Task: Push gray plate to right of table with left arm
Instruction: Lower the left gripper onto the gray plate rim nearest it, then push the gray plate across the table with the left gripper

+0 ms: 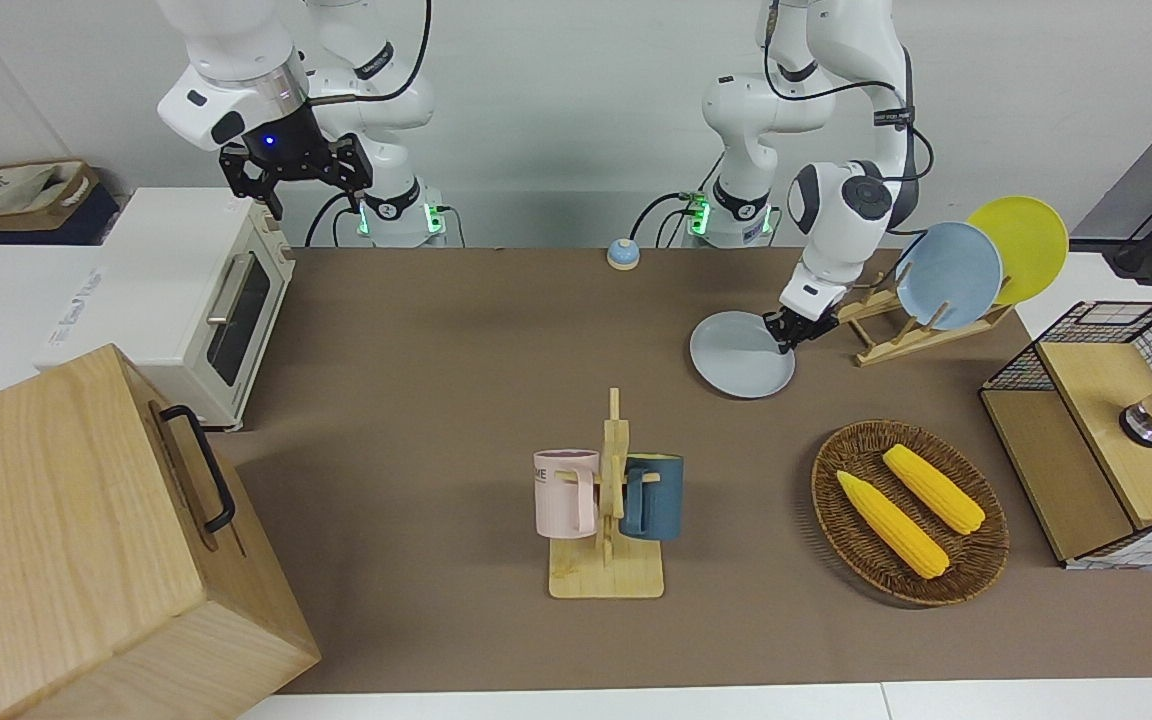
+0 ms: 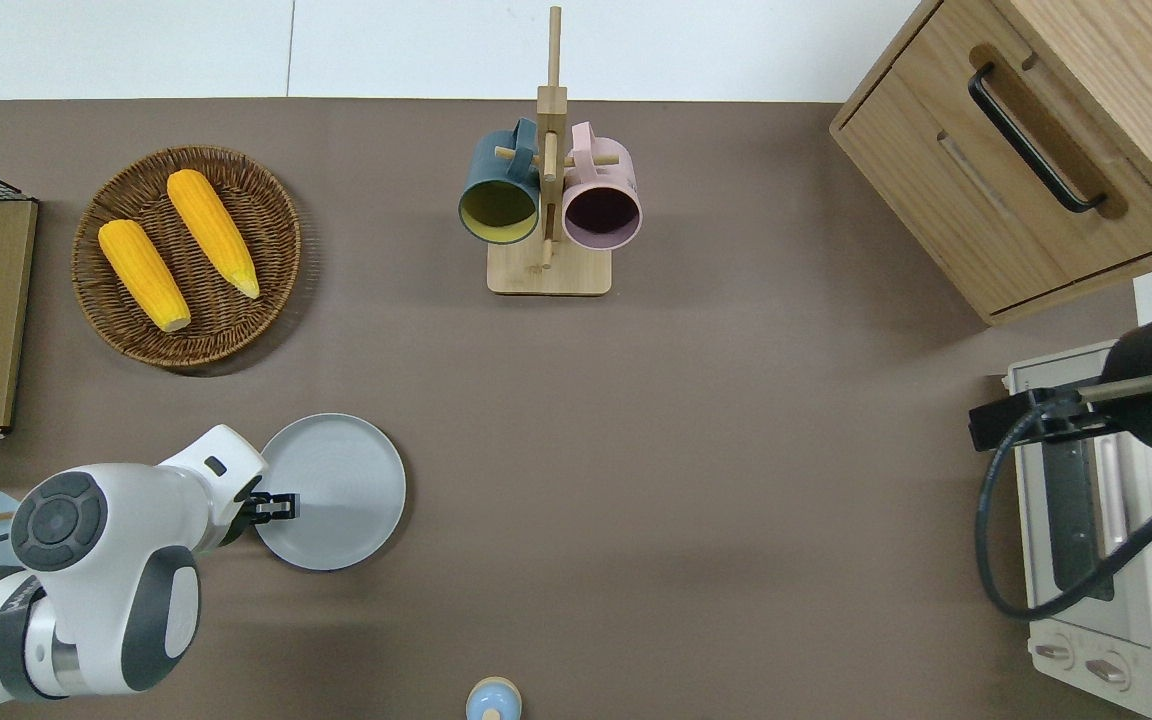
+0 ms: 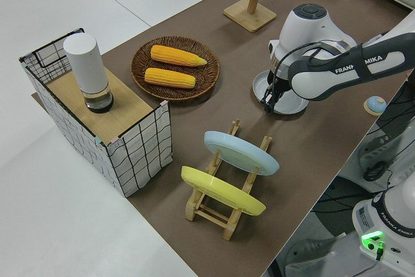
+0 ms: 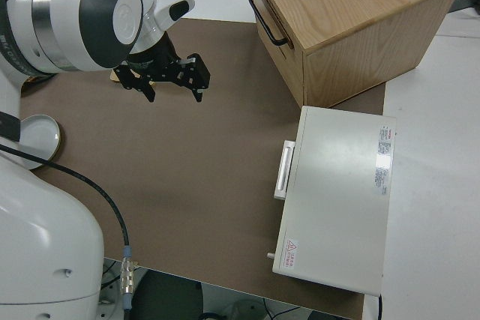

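The gray plate [image 1: 736, 358] [image 2: 341, 490] [image 3: 288, 95] lies flat on the brown table [image 1: 436, 350], toward the left arm's end. My left gripper [image 1: 786, 334] [image 2: 278, 508] [image 3: 268, 103] is down at table height with its fingers together, touching the plate's rim on the side toward the left arm's end of the table. Nothing is held between the fingers. My right gripper [image 1: 314, 190] [image 4: 174, 94] is parked, fingers spread wide and empty.
A wooden rack [image 1: 896, 325] holds a sky-blue plate [image 1: 948, 275] and a yellow plate [image 1: 1024, 245] beside the left gripper. Farther from the robots are a wicker basket [image 1: 836, 500] with corn and a mug stand [image 1: 608, 575]. A toaster oven [image 1: 206, 300] and a wooden cabinet [image 1: 86, 540] stand at the right arm's end.
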`<state>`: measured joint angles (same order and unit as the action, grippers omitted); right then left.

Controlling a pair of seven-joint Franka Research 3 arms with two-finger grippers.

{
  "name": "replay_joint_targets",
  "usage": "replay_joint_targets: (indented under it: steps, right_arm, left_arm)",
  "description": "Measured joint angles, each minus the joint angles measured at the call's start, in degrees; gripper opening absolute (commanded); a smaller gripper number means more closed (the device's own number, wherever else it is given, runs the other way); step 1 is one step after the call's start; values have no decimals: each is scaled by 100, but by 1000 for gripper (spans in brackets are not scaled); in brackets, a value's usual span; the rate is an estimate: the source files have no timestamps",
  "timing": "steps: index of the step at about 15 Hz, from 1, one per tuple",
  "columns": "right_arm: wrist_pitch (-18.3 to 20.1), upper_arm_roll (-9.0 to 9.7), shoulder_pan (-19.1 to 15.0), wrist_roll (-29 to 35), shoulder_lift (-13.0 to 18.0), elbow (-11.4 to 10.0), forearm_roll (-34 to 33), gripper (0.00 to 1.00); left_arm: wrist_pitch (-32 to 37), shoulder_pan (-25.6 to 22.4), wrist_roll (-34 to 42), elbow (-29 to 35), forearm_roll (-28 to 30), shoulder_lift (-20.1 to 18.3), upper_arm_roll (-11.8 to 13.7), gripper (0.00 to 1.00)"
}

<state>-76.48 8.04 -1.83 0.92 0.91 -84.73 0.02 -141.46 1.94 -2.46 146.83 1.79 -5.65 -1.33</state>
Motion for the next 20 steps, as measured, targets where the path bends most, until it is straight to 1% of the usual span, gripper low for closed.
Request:
replay_joint_targets:
  steps: [8, 12, 17, 20]
  right_arm:
    - [0, 0, 0, 0, 0, 0, 0, 983]
    - [0, 0, 0, 0, 0, 0, 0, 983]
    - [0, 0, 0, 0, 0, 0, 0, 983]
    - [0, 0, 0, 0, 0, 0, 0, 983]
  left_arm:
    - [-24, 69, -68, -5, 5, -25, -2, 0]
    - [-25, 477, -566, -4, 4, -6, -7, 0]
    - [-63, 815, -933, -14, 4, 30, -3, 0]
    - [-178, 1112, -1269, -44, 4, 94, 4, 0]
